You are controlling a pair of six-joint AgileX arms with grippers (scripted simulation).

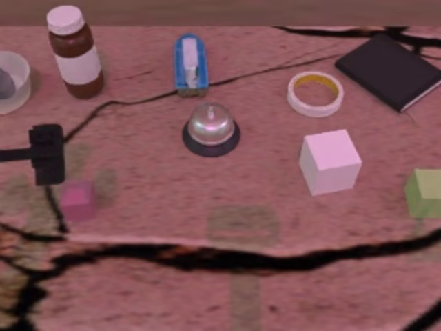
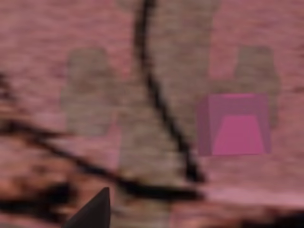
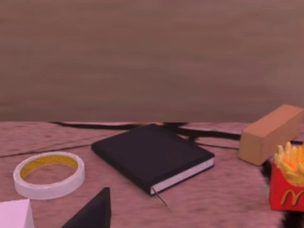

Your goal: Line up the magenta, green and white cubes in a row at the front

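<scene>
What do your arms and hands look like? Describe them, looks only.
Left hand: a matte black boxy block on a thin black link; no markings or cables visible. Right hand: only a dark pointed wedge shows, in its wrist view.

Table (image 1: pixel 151 207) is a mottled pinkish-red with wavy black veins running through it, kinda like marble. Magenta cube (image 1: pixel 77 201) sits at about 9 o'clock, the pale pinkish-white cube (image 1: pixel 330 162) near 3, and the light green cube (image 1: pixel 424 194) further out that way. Bottle (image 1: pixel 74 52) at 11 is brown with a white cap and white label. Black notebook (image 1: pixel 393 69) at 2, tape roll (image 1: pixel 315 93) white outside and yellow inside, silver bell (image 1: pixel 211 129) on a black base, blue stapler (image 1: pixel 190 64). Orange-tan block (image 3: pixel 269 133) and red fries box (image 3: pixel 288 186) too.
</scene>
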